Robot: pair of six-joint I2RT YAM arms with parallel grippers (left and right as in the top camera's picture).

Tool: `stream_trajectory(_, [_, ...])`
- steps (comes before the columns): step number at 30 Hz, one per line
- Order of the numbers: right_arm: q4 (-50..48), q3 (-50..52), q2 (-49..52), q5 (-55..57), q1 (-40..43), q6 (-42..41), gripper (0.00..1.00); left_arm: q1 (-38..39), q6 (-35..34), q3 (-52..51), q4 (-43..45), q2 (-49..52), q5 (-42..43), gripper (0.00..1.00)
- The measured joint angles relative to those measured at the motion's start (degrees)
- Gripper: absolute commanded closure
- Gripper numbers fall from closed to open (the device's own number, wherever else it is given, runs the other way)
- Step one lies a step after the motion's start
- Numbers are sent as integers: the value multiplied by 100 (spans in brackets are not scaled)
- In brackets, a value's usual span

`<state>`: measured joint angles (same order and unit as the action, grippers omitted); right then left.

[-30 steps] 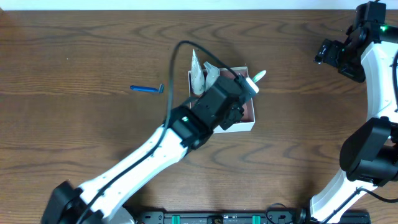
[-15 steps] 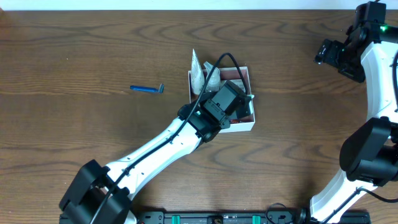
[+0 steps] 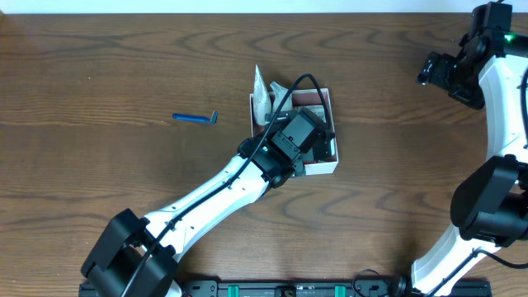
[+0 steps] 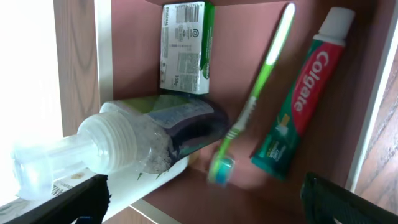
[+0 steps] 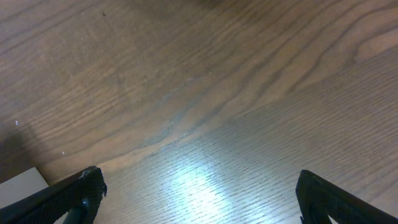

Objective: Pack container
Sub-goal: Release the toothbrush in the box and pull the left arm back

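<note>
— Brown wood with a wavy grain is shown from above: a table (image 3: 99, 181). What is set on it?

— The container (image 3: 328, 168), a shallow square box with white walls and a dull pink inside, is seen just right of the table's middle. A blue razor (image 3: 195, 118) is laid on the bare wood at nine o'clock from it, well apart.

— Where are the arms placed?

— The left gripper (image 3: 313, 139) is held over the container, so that much of the box is covered by it. The right gripper (image 3: 437, 70) is seen at two o'clock from the container, well apart, near the far right edge.

— What is shown inside the box?

— In the left wrist view, a green-and-white packet (image 4: 185, 46) is seen at twelve o'clock on the pink floor. A toothpaste tube (image 4: 305, 106), green, red and white, is laid at three o'clock along the wall. A green toothbrush (image 4: 261, 93) is stretched between them, from one o'clock down to six o'clock; its head is blurred. A bottle (image 4: 124, 149) with a clear ribbed cap is laid at eight o'clock, its cap carried out over the white wall.

— How are the fingers held?

— The left gripper's jaws are spread wide, one at each lower corner of its view, and nothing is gripped between them. The right gripper's jaws are likewise parted over bare wood, with nothing between them.
</note>
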<state>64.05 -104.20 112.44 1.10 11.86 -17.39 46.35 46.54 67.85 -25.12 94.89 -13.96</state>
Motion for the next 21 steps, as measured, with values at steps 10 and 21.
stream_trajectory(10, [2, 0, 0, 0, 0, 0, 1, 0, -1231, -11, 1080, -868, -525, 2])
stream_trajectory(21, [0, 0, 0, 0, 0, 0, 1, -949, -5025, -9, 573, -3276, -1547, 2])
